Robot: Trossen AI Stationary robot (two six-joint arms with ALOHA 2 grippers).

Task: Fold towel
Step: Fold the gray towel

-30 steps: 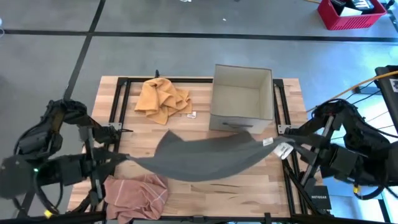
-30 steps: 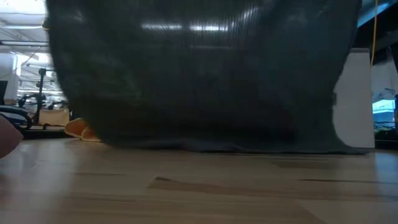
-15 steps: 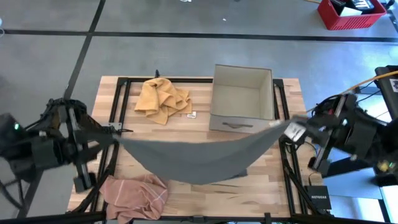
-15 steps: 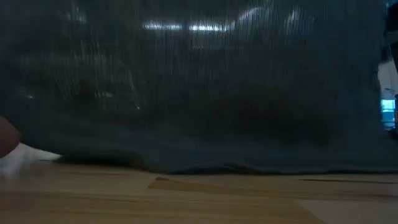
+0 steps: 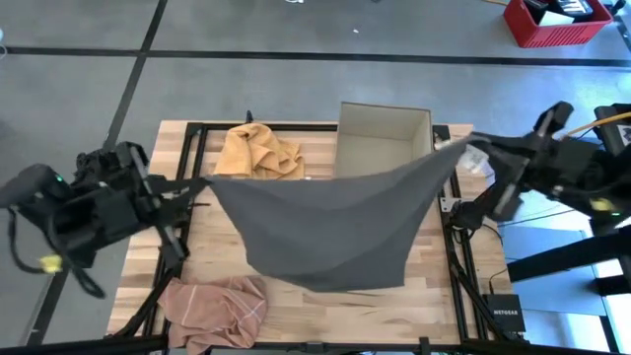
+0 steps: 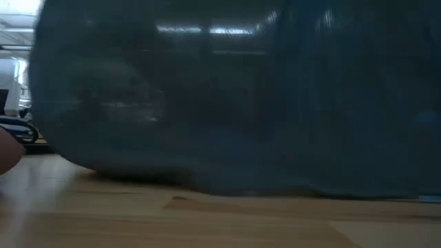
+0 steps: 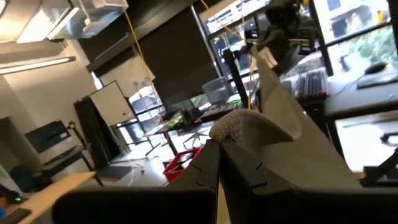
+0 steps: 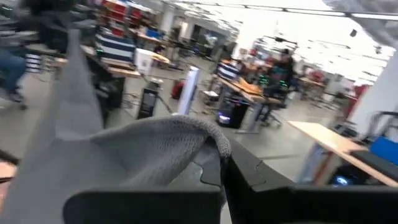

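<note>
Towel (image 5: 330, 222) hangs stretched above the surface's (image 5: 434, 286) middle, my left fingers (image 5: 197, 185) and right fingers (image 5: 463, 150) each clamped on a corner (spreading step); next, lay it flat.

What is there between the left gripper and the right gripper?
The grey towel, stretched in the air from the left gripper to the right gripper, each shut on a corner. The high view shows it.

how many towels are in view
3: the grey towel stretched in the air between both grippers, an orange towel at the table's far edge, a pink towel at the near-left corner. The grey one may hide others.
</note>
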